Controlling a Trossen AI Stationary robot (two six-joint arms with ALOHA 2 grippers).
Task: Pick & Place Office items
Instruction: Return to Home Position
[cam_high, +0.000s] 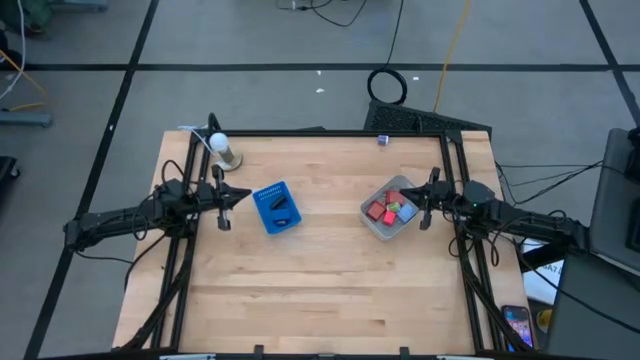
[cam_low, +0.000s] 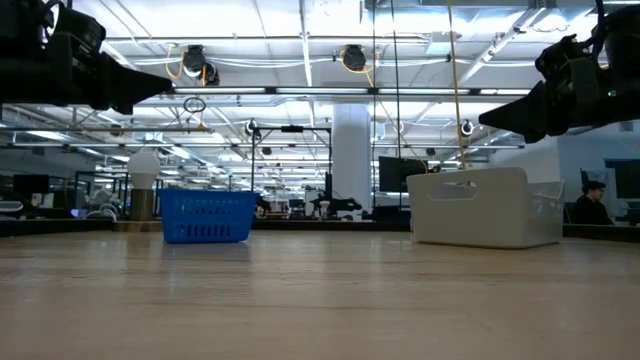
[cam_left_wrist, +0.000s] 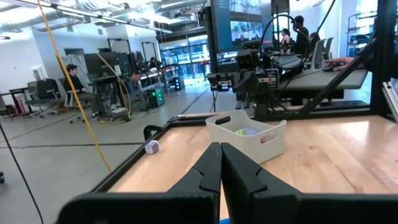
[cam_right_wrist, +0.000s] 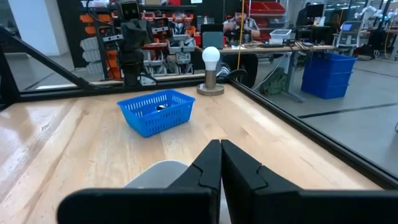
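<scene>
The office items (cam_high: 391, 208), red blocks, a light-blue block and a green bit, lie inside the white plastic tub (cam_high: 373, 222) at the table's right. A dark flat piece (cam_high: 281, 207) lies in the blue tray (cam_high: 263, 216) at the left; it also shows in the right wrist view (cam_right_wrist: 160, 107). My left gripper (cam_high: 232, 194) is shut and empty, raised just left of the blue tray. My right gripper (cam_high: 423, 207) is shut and empty, raised at the tub's right edge. The tub also shows in the left wrist view (cam_left_wrist: 267, 138) and the low view (cam_low: 485, 208).
A white light bulb on a round stand (cam_high: 222, 150) sits at the far left of the table. A small purple piece (cam_high: 383, 139) lies by the far edge. Bare wood spans the table's middle and near half (cam_high: 320, 290).
</scene>
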